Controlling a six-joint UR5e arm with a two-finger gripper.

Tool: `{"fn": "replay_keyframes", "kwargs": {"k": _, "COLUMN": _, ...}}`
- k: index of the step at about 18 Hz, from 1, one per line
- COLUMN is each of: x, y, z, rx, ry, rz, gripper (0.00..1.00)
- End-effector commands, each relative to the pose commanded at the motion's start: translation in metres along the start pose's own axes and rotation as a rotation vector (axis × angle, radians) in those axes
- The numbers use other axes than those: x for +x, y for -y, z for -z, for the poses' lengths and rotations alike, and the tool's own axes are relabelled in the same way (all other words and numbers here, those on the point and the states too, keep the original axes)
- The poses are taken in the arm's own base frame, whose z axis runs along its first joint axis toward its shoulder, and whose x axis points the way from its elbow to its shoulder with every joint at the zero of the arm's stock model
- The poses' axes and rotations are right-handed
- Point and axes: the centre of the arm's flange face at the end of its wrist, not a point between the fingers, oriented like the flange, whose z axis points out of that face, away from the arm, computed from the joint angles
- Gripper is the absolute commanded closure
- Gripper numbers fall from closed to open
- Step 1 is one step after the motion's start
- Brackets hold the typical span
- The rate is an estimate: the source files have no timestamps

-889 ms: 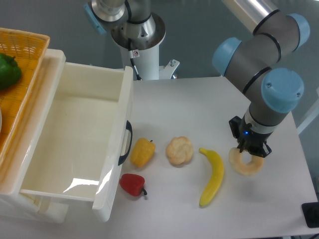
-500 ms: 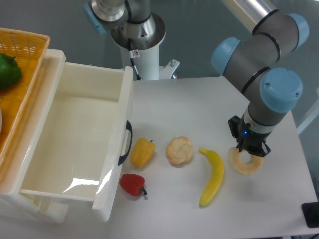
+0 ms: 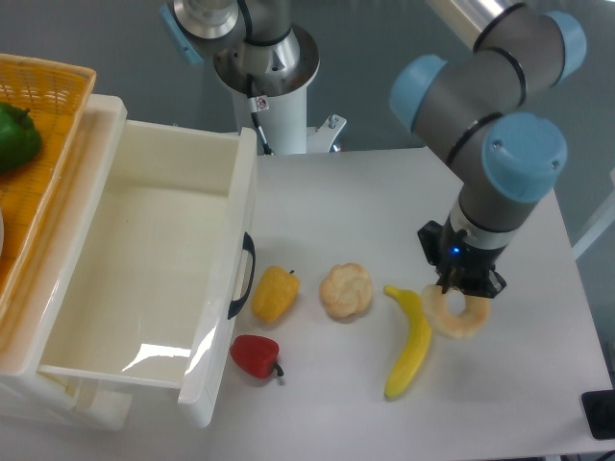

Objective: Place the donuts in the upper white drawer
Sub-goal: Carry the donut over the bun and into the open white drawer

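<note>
So we've got the gripper pinched shut on the top edge of the donut, which hangs pale side toward the camera over the right part of the table. We can't really tell if the donut's bottom is touching the tabletop. It sits just to the right of the banana, overlapping the banana's upper end from where we're looking.

To the left of the banana there's a lumpy tan pastry, then a yellow bell pepper, and a red bell pepper a bit nearer than that one. Both peppers lie right by the front panel of the upper white drawer.

The drawer is pulled out on the left side, well apart from the donut, with its black handle facing the peppers. We see nothing inside it except a bit of glare. At the far left edge we spot an orange woven basket with something green in it.
</note>
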Motion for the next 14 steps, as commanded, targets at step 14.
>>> {"fn": "replay_keyframes", "kwargs": {"k": 14, "x": 0.135, "y": 0.1, "z": 0.099, "rx": 0.255, "ry": 0.005, "rz": 0.163, "gripper": 1.0}}
